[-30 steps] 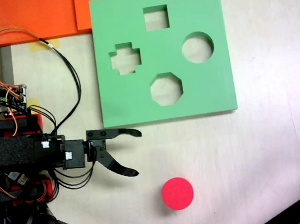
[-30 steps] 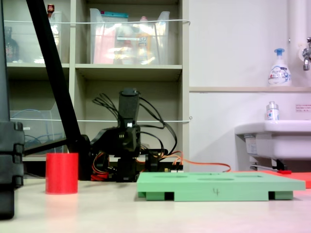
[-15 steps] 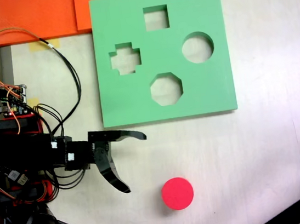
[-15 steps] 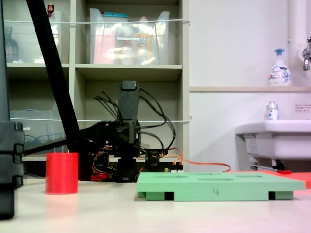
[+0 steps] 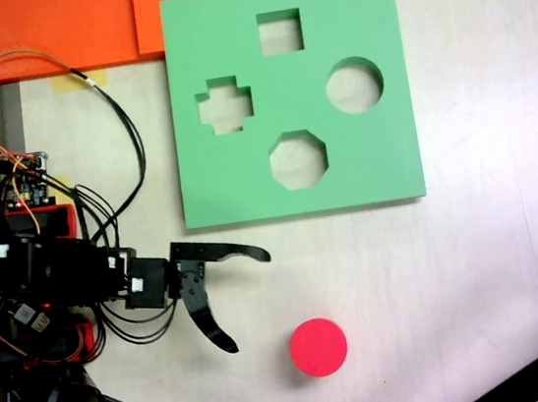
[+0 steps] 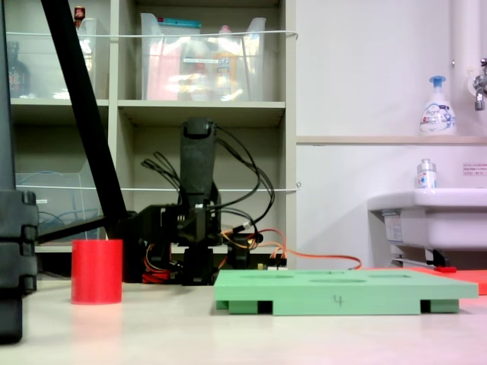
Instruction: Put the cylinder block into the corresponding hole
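on the pale table, well apart from the green foam board (image 5: 290, 94), the short red-pink foam cylinder (image 5: 318, 347) stands upright; probably light, squashy, best pinched across its curved sides. black gripper (image 5: 250, 300) gapes wide, empty.

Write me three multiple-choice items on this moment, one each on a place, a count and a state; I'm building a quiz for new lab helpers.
1. Where does the cylinder block stand in the top-down fixed view?
A. Inside the round cutout
B. On the bare table below the green board
C. Between the fingers

2. How many cutouts has the green board?
A. Three
B. Four
C. Five

3. How is the gripper?
A. Open, holding nothing
B. Shut on the block
C. Shut and empty

Answers: 1 B, it sits apart from the board's lower edge. 2 B, square, cross, circle and octagon. 3 A, its fingers spread wide, short of the block.
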`<state>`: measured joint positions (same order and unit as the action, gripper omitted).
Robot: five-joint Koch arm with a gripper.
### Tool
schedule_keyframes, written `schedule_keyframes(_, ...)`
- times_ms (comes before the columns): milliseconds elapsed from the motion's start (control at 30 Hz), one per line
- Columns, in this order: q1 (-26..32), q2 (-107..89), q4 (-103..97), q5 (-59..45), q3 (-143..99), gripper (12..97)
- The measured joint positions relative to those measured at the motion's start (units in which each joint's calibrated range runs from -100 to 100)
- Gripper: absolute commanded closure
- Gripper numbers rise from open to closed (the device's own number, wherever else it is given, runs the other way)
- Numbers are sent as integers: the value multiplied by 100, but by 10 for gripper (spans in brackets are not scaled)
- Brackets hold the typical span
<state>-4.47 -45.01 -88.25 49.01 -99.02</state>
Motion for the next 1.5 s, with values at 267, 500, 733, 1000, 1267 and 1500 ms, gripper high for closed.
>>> schedule_keyframes(267,-83,1956,-509,0,382,311)
schedule_keyframes(500,-147,2900,-509,0,1450,313)
schedule_keyframes(733,-230,3899,-519,0,2489,319)
schedule_keyframes(1000,-410,4583,-519,49,3038,346)
schedule_keyframes(1267,-513,5280,-519,176,3773,364)
schedule_keyframes(1500,-527,5499,-519,259,4125,601)
